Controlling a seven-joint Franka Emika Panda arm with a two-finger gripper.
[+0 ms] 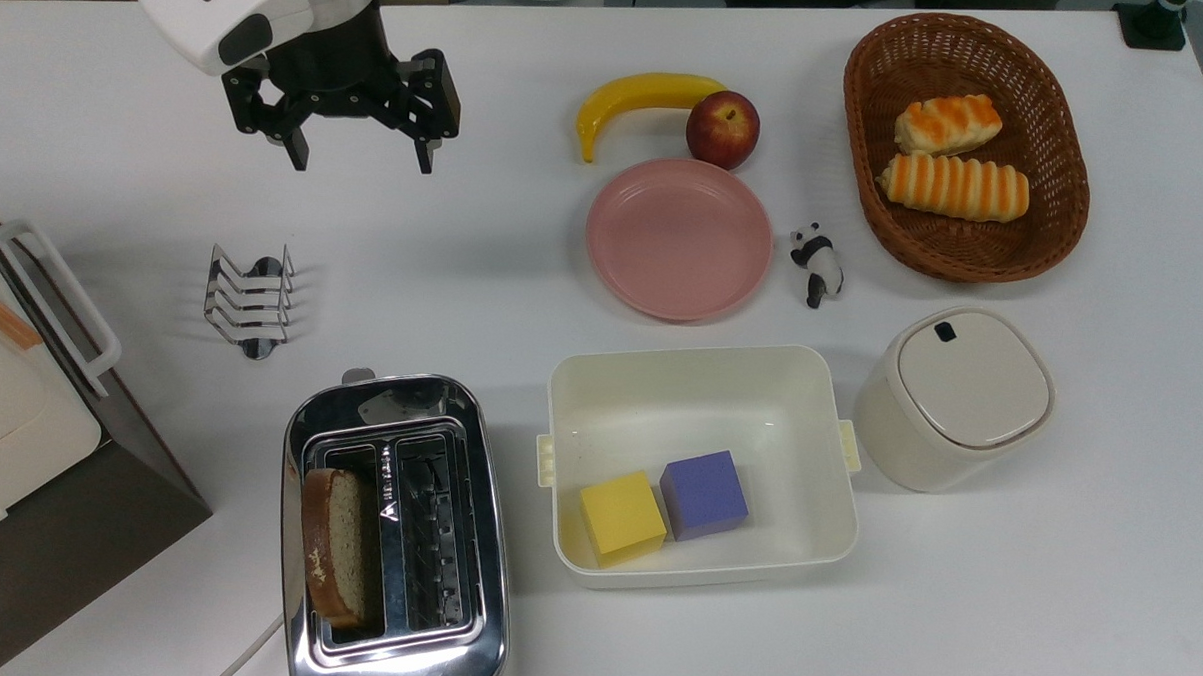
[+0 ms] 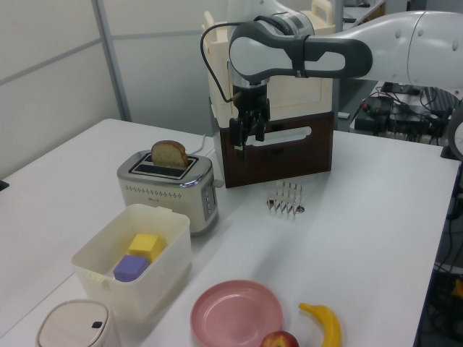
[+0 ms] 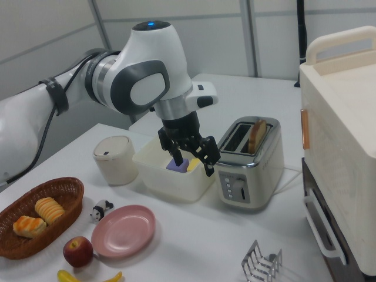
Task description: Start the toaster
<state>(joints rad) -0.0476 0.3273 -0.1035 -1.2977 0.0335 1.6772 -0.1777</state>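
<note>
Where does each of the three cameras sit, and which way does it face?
Top view: overhead, looking straight down on the table; gripper, jaws open, and wrist show near the top edge.
Left view: beside the table, past the pink plate, facing the toaster; arm and gripper show.
Right view: from the opposite side, near the boxy appliance; arm and gripper show.
All share the toaster with its bread slice.

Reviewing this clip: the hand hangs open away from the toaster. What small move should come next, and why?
Probably carry the open hand toward the toaster, aiming at its lever knob. The bread slice stands high in its slot, and the hand is above bare table beyond the toast rack.
</note>
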